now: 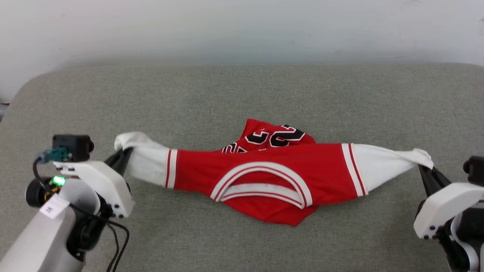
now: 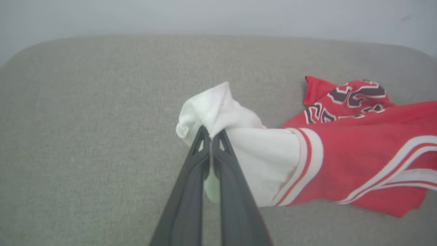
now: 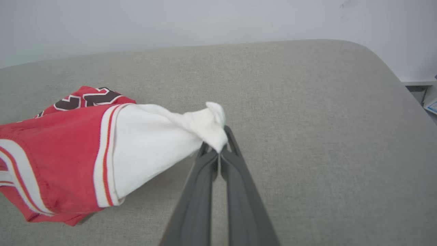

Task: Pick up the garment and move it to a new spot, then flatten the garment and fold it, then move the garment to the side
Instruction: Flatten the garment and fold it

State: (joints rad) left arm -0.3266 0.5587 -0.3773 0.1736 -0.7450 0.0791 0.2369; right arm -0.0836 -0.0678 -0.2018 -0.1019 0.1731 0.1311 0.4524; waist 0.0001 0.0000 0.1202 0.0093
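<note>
While the left gripper and right gripper pinch its white sleeves, the red jersey garment stretches, bunched, across the middle of the grey fabric worktop; flattening, folding and moving aside apparently remain.
</note>
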